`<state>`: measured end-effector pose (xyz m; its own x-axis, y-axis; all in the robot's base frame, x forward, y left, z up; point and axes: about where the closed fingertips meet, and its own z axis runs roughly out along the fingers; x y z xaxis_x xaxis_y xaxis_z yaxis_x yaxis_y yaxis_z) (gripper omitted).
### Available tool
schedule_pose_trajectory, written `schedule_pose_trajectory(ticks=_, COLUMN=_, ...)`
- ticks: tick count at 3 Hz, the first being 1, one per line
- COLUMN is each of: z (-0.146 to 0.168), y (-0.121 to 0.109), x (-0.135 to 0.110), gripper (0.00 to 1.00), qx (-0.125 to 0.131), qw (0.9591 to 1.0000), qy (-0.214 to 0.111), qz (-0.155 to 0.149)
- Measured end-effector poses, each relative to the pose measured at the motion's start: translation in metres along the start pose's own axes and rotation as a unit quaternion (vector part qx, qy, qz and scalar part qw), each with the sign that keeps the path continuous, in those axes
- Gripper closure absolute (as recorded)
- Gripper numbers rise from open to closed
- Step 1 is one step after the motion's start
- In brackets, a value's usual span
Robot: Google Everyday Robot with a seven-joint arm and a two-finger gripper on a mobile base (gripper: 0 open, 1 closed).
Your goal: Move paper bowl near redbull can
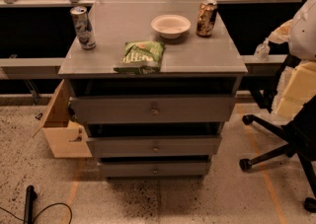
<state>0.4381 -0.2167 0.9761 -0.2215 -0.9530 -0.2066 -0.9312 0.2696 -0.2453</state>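
Observation:
The white paper bowl [170,25] sits upright on the grey cabinet top [212,53], right of centre towards the back. The silver-and-blue redbull can [83,27] stands upright near the left edge of the same top, well apart from the bowl. My gripper is partly in view. A white rounded body [303,25] at the right edge is part of my arm, and its pale fingers show.
A brown-and-gold can [207,18] stands just right of the bowl. A green chip bag [140,56] lies near the front edge, between bowl and redbull can. The cabinet's drawers [153,110] face me. An office chair [281,139] stands right, a cardboard box [61,129] left.

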Motion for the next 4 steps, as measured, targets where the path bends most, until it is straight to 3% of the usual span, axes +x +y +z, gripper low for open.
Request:
schedule_pose_trajectory(ticks=1, z=0.000, y=0.000, x=0.000, gripper=0.00, qx=0.000, qw=1.0000, qy=0.000, qz=0.000)
schedule_pose_trajectory(ticks=2, z=0.007, y=-0.033, x=-0.012, gripper=0.00, qx=0.044, qw=0.9979, qy=-0.039, qz=-0.026)
schedule_pose_trajectory(ticks=3, z=0.018, y=-0.070, x=-0.022, gripper=0.00, qx=0.107, qw=0.9884, qy=-0.086, qz=-0.065)
schedule_pose_trajectory(ticks=4, z=0.050, y=-0.089, x=-0.036, gripper=0.00, qx=0.141, qw=0.9741, qy=-0.137, qz=-0.112)
